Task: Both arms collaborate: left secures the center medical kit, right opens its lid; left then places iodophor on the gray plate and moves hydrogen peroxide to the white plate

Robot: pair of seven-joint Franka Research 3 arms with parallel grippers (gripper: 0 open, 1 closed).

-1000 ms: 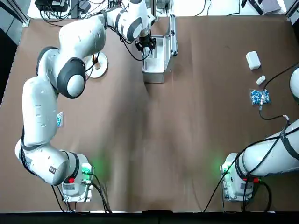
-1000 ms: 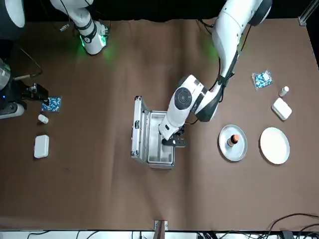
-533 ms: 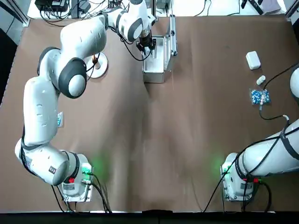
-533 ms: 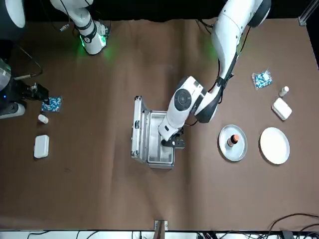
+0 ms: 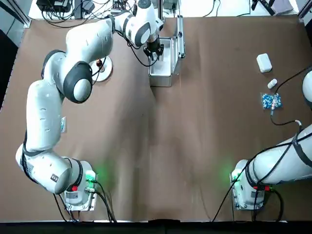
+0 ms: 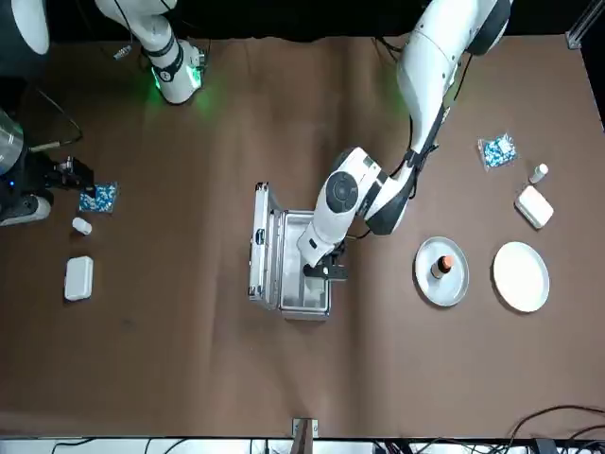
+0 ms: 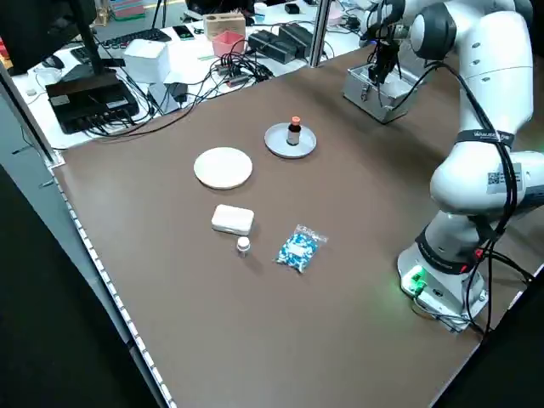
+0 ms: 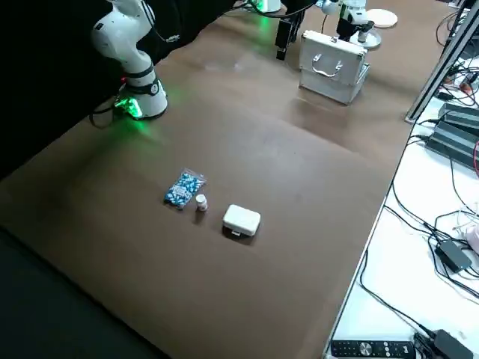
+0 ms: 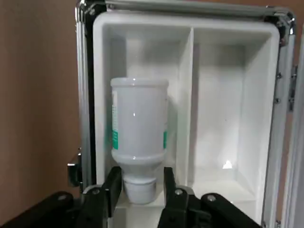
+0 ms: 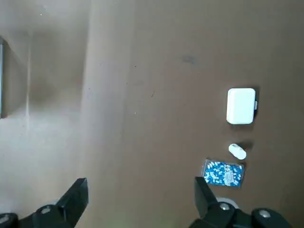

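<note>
The silver medical kit (image 5: 162, 68) stands at the table's far middle with its lid (image 6: 258, 241) upright. My left gripper (image 9: 140, 192) reaches into the kit's white tray. It is open, with a finger on each side of the cap of the white hydrogen peroxide bottle (image 9: 139, 123), which lies in one compartment. The brown iodophor (image 6: 442, 268) stands on the gray plate (image 6: 423, 279). The white plate (image 6: 521, 276) lies beside the gray one with nothing on it. My right gripper (image 10: 140, 199) hangs open over bare table at the robot's right edge.
On the robot's right lie a small white box (image 5: 263, 62), a white vial (image 5: 272, 84) and a blue packet (image 5: 271, 101). A like box (image 6: 534, 206), vial (image 6: 539, 173) and packet (image 6: 497, 149) lie past the white plate. Cables and gear line the far edge.
My left gripper has edged a little farther over the kit's tray, and its arm has shifted slightly with it. The right arm and the plates have not moved.
</note>
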